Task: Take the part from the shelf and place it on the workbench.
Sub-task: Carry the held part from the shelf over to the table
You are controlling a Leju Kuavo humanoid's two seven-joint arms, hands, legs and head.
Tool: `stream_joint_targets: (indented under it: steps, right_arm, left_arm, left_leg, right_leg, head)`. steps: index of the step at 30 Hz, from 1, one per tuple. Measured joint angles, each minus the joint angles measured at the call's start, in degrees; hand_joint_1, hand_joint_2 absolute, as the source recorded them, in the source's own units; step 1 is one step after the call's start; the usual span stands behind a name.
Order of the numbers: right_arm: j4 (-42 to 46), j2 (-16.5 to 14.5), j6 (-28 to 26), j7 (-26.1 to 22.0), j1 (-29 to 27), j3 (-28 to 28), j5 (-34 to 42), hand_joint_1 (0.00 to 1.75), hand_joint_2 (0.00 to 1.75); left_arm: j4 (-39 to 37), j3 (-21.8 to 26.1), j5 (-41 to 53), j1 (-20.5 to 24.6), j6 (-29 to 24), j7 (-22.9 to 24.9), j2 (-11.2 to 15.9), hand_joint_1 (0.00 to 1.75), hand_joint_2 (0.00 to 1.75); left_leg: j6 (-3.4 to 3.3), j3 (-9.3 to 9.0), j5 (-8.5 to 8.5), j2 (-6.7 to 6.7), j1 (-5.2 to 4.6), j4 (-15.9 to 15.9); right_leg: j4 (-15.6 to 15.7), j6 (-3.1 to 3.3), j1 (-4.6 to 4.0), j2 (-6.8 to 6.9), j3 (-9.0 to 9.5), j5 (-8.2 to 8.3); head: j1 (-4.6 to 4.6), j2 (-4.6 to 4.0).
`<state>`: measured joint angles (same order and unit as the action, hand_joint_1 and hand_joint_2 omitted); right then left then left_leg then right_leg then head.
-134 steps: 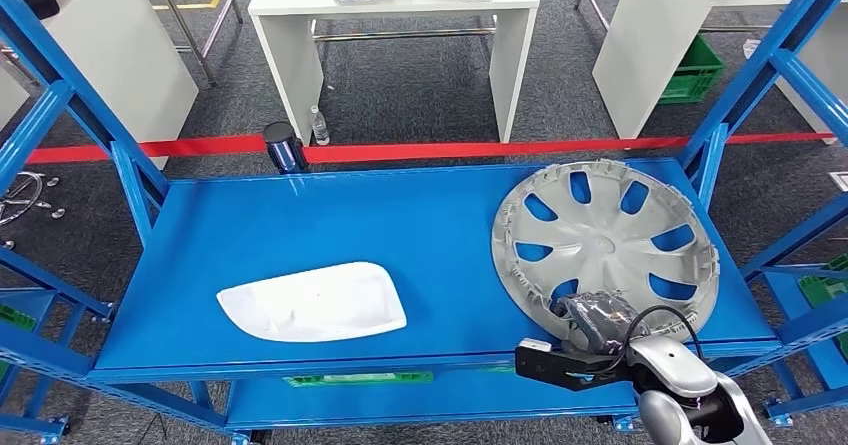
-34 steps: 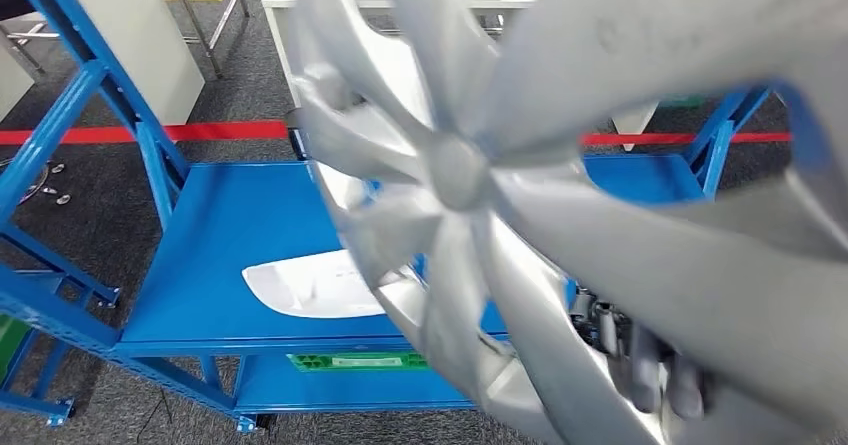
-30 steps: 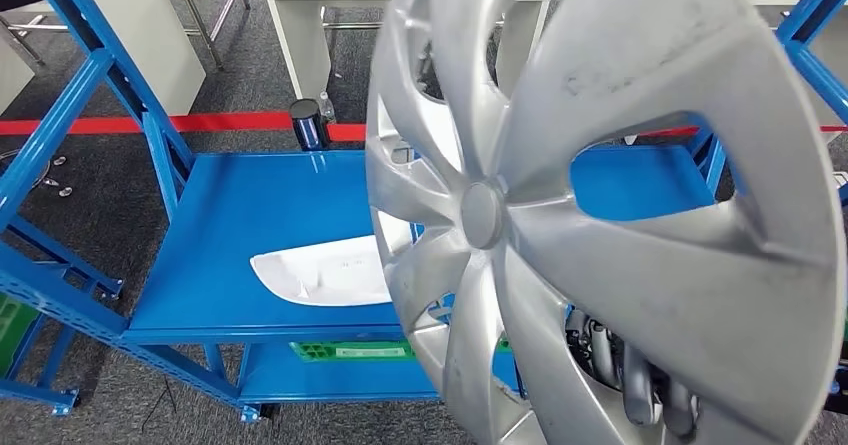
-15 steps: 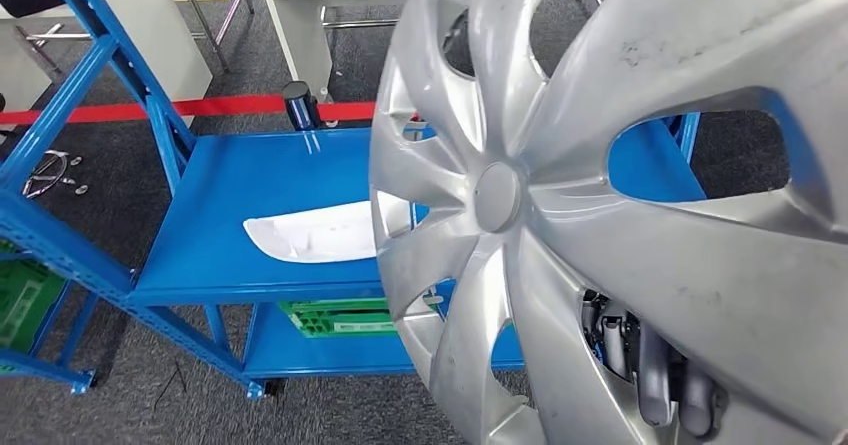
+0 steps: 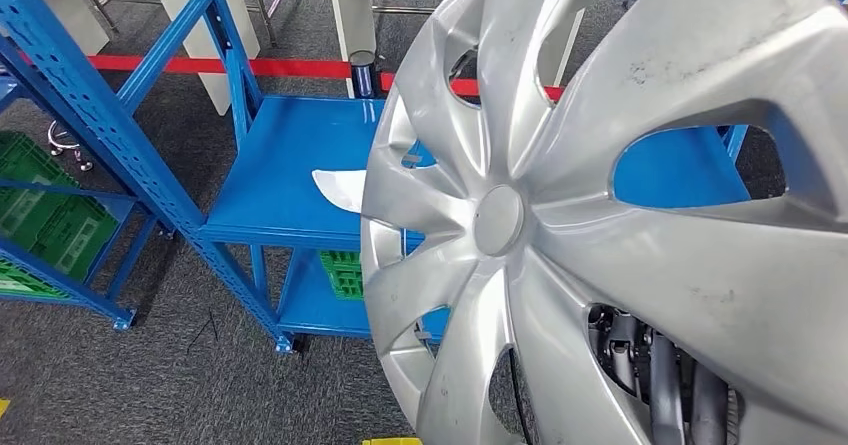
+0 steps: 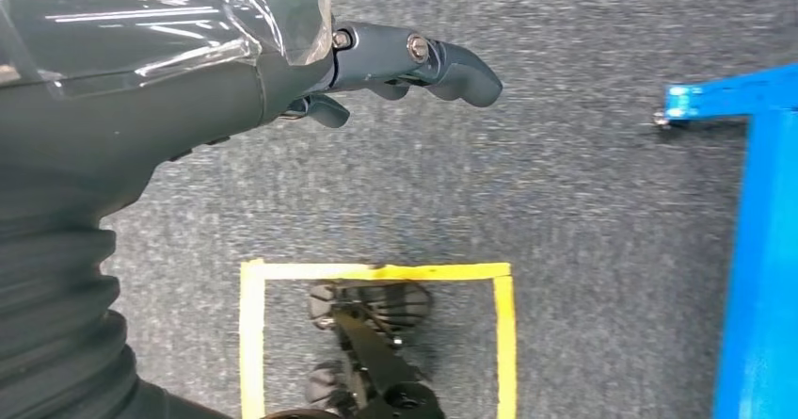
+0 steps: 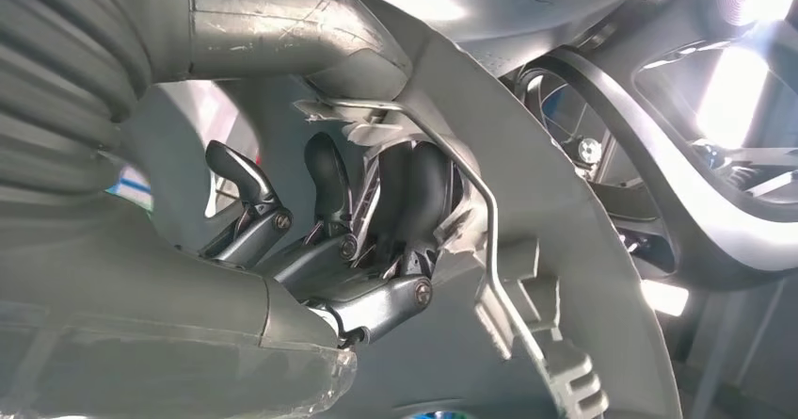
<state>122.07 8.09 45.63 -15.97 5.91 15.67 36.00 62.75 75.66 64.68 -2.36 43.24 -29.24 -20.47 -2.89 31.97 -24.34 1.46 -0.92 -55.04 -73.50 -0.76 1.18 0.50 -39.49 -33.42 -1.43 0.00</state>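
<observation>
Carrying phase of the transfer. One silver hubcap [image 5: 620, 215], the task's part, is off the blue shelf [image 5: 290, 165] and held upright close in front of the head camera, its spoked face toward the lens. The right robot hand [image 7: 348, 221] holds it from behind: in the right wrist view the dark fingers [image 7: 414, 188] curl over the rim and a wire retaining ring on the inner side, and in the head view the same robot hand [image 5: 660, 385] is seen through a lower opening of the hubcap. The left robot hand [image 6: 395, 61] hangs over grey carpet, holding nothing, fingers loosely extended. One white curved panel [image 5: 342, 187] lies on the shelf, partly hidden behind the hubcap; it is not the part in hand. At least three green crates can be counted, two or more beyond the shelf posts and one [image 5: 345, 270] on the lower level. One red barrier belt [image 5: 200, 65] runs behind the shelf, and parts of two white tables [image 5: 190, 5] stand beyond it; whether either is the destination tabletop cannot be told. To do this step well, the grip on the rim should probably stay firm, since the wide disc offers leverage against the fingers, and the disc should be lowered out of the sightline before placement, then laid flat rather than dropped on edge.
</observation>
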Motion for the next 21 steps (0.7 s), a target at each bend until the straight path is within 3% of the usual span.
stream_joint_targets:
  steps: [1, 3, 5, 6, 8, 10, 11, 13, 14, 15, 16, 17, 18, 19, 20, 21]
  right_arm:
    - [0.0, 0.0, 0.0, 0.0, -0.1, 0.0, 0.0, 1.61, 1.75]
    - [0.0, 0.0, 0.1, 0.0, -0.2, 0.0, 0.1, 1.61, 1.75]
    - [0.0, 0.0, 0.1, 0.0, -0.2, 0.0, 0.1, 1.61, 1.75]
    - [0.1, 0.0, 0.2, 0.0, -0.2, 0.0, 0.1, 1.61, 1.75]
    - [0.1, 0.0, 0.3, 0.0, -0.2, 0.0, 0.2, 1.61, 1.75]
    - [0.1, 0.0, 0.6, -0.2, -0.1, 0.0, 0.4, 1.61, 1.75]
    - [0.1, 0.0, 0.7, -0.4, -0.1, -0.1, 0.4, 1.61, 1.75]
    - [0.1, 0.0, 0.8, -0.8, -0.2, -0.1, 0.0, 1.61, 1.75]
    - [0.1, 0.0, 0.8, -0.9, -0.2, -0.2, -0.4, 1.61, 1.75]
    - [0.1, 0.1, 0.9, -1.0, -0.2, -0.2, -1.0, 1.61, 1.75]
    - [0.1, 0.1, 0.9, -1.1, -0.2, -0.2, -1.5, 1.61, 1.75]
    - [0.1, 0.2, 1.0, -1.2, -0.2, -0.2, -2.1, 1.61, 1.75]
    - [0.1, 0.3, 1.0, -1.4, -0.2, -0.2, -2.6, 1.61, 1.75]
    - [0.1, 0.4, 1.1, -1.6, -0.2, -0.1, -3.1, 1.61, 1.75]
    - [0.1, 0.6, 1.2, -2.0, -0.1, -0.1, -3.5, 1.61, 1.75]
    - [0.1, 0.7, 1.3, -2.3, -0.1, -0.1, -4.0, 1.61, 1.75]
  left_arm:
    - [0.0, 0.0, 0.0, 0.0, 0.0, 0.0, 0.0, 0.0, 1.75]
    - [0.0, 0.0, 0.0, 0.0, 0.0, 0.0, 0.0, 0.0, 1.75]
    - [0.0, 0.0, 0.0, 0.0, 0.0, 0.0, -0.1, 0.0, 1.75]
    - [0.0, 0.0, 0.0, 0.0, 0.0, -0.1, -0.1, 0.0, 1.75]
    - [0.1, 0.0, 0.1, -0.1, 0.1, -0.2, -0.1, 0.0, 1.75]
    - [0.3, 0.1, 0.6, -0.2, 0.2, -0.5, -0.1, 0.0, 1.75]
    - [0.4, 0.1, 0.9, -0.3, 0.3, -0.8, 0.0, 0.0, 1.75]
    - [0.5, 0.2, 1.6, -0.4, 0.5, -1.2, 0.0, 0.0, 1.75]
    - [0.5, 0.2, 1.9, -0.4, 0.5, -1.5, 0.0, 0.0, 1.75]
    - [0.5, 0.2, 2.2, -0.4, 0.5, -1.7, 0.0, 0.0, 1.75]
    - [0.5, 0.2, 2.5, -0.3, 0.5, -1.9, 0.0, 0.0, 1.75]
    - [0.5, 0.2, 2.8, -0.2, 0.5, -2.0, 0.0, 0.0, 1.75]
    - [0.5, 0.2, 3.0, -0.1, 0.4, -2.2, 0.0, 0.0, 1.75]
    - [0.5, 0.2, 3.1, 0.1, 0.4, -2.3, 0.0, 0.0, 1.75]
    - [0.5, 0.2, 3.3, 0.3, 0.3, -2.4, 0.1, 0.0, 1.75]
    - [0.5, 0.3, 3.4, 0.4, 0.3, -2.5, 0.1, 0.0, 1.75]
  left_leg:
    - [0.03, 0.96, 0.63, -0.15, -0.05, -0.2]
    - [0.25, 2.74, 1.66, -0.4, -0.06, -0.8]
    - [0.74, 4.06, 2.5, -0.58, -0.13, -1.6]
    - [1.04, 4.4, 2.9, -0.61, -0.09, -1.8]
    - [1.73, 4.75, 3.83, -0.67, 0.03, -1.8]
    - [2.55, 5.54, 2.34, -0.98, 0.28, -2.8]
    - [2.99, 6.2, -0.02, -1.13, 0.48, -4.7]
    - [3.81, 7.79, -6.11, -1.26, 1.04, -11.6]
    - [4.12, 8.37, -7.98, -1.26, 1.28, -15.3]
    - [4.36, 8.4, -8.42, -1.26, 1.5, -17.8]
    - [4.53, 7.47, -7.53, -1.23, 1.71, -18.5]
    - [4.63, 5.52, -5.99, -1.1, 1.9, -17.0]
    - [4.68, 2.53, -4.61, -0.63, 2.03, -13.6]
    - [4.66, -0.83, -4.31, 0.13, 1.97, -9.1]
    - [4.39, -3.56, -4.61, 0.73, 1.77, -5.1]
    - [3.98, -5.15, -5.19, 1.13, 1.47, -2.3]
  right_leg:
    - [0.2, -0.52, 0.0, -0.02, 1.19, 0.7]
    - [6.6, -1.11, -0.05, -0.02, 6.52, 2.79]
    - [14.7, -0.65, -0.33, 0.0, 11.8, 2.97]
    - [16.9, -0.28, -0.53, -0.03, 12.9, 2.62]
    - [17.5, 0.39, -0.65, -0.07, 12.44, 3.04]
    - [17.6, 1.19, -0.36, -0.02, 11.42, 4.22]
    - [17.7, 1.5, -0.17, 0.03, 10.76, 4.95]
    - [17.6, 1.79, -0.15, 0.06, 9.29, 6.32]
    - [17.5, 1.78, -0.16, 0.16, 8.52, 6.98]
    - [17.4, 1.7, -0.15, 0.32, 7.72, 7.61]
    - [17.3, 1.59, -0.14, 0.58, 6.9, 8.2]
    - [17.1, 1.43, -0.11, 0.92, 6.07, 8.73]
    - [16.9, 1.2, -0.09, 1.21, 5.39, 9.22]
    - [16.8, 0.91, -0.13, 1.53, 4.87, 9.66]
    - [16.7, 0.51, -0.16, 1.93, 4.59, 10.07]
    - [16.7, 0.12, -0.17, 2.43, 4.48, 10.48]
  head:
    - [0.01, 0.0]
    - [0.01, 0.0]
    - [-0.08, 0.0]
    - [-0.05, 0.0]
    - [0.04, 0.0]
    - [0.09, 0.0]
    - [0.04, 0.0]
    - [-0.13, 0.0]
    - [-0.14, 0.0]
    - [-0.15, 0.0]
    - [-0.15, 0.0]
    - [-0.16, 0.0]
    - [-0.17, 0.0]
    - [-0.19, 0.0]
    - [-0.12, 0.01]
    - [-0.05, 0.01]
